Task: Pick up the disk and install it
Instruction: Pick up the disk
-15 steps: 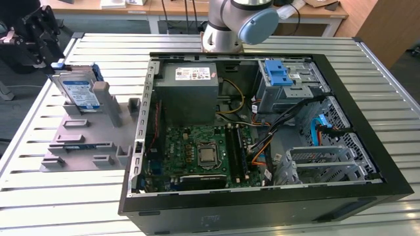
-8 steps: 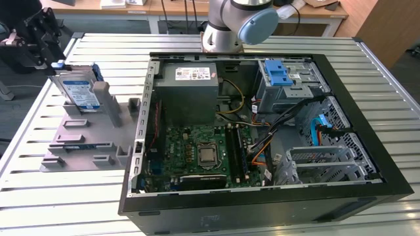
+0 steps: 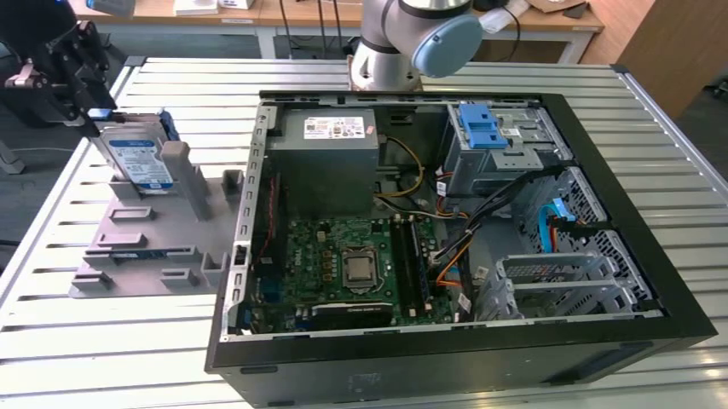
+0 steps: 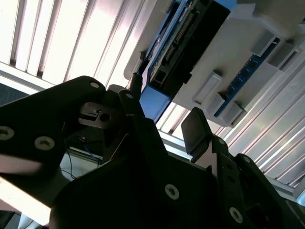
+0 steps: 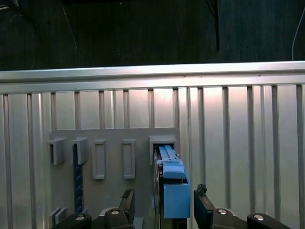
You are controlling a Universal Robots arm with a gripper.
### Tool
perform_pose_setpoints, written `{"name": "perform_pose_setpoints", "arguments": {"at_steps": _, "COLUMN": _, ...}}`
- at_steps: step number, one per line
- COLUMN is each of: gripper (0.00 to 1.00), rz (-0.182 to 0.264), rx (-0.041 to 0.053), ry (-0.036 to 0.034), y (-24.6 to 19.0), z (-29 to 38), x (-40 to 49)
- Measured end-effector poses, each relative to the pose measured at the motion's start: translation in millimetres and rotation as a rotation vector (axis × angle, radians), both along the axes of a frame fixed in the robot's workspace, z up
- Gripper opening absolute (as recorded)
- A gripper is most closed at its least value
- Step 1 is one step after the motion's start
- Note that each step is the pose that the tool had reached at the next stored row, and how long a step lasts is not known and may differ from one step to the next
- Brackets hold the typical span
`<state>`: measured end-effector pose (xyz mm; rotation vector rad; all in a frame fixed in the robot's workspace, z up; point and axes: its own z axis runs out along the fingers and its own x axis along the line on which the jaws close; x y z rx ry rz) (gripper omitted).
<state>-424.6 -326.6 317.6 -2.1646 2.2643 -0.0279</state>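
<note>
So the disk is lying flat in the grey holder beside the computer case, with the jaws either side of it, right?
Not quite. The disk isn't lying flat: it stands upright on its edge in the grey holder, as the exterior view shows. The rest holds: the holder is beside the computer case, and the jaws stand either side of the disk.

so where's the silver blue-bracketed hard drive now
The hard drive stands upright in the grey plastic holder, on the exterior view's left, beside the black computer case.
</note>
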Motion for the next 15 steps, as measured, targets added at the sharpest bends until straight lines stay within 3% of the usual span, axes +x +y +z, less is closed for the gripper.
{"name": "perform_pose_setpoints", "arguments": {"at_steps": 7, "gripper": 0.6, "rz": -0.001, "rx": 0.0001, "ry": -0.0001, "y": 4.5, "z": -4.8, "x": -0.5}}
{"name": "perform_pose_setpoints", "arguments": {"at_steps": 15, "gripper": 0.6, "rz": -0.001, "rx": 0.0001, "ry": 0.0, "y": 4.6, "z": -14.3, "x": -1.2}}
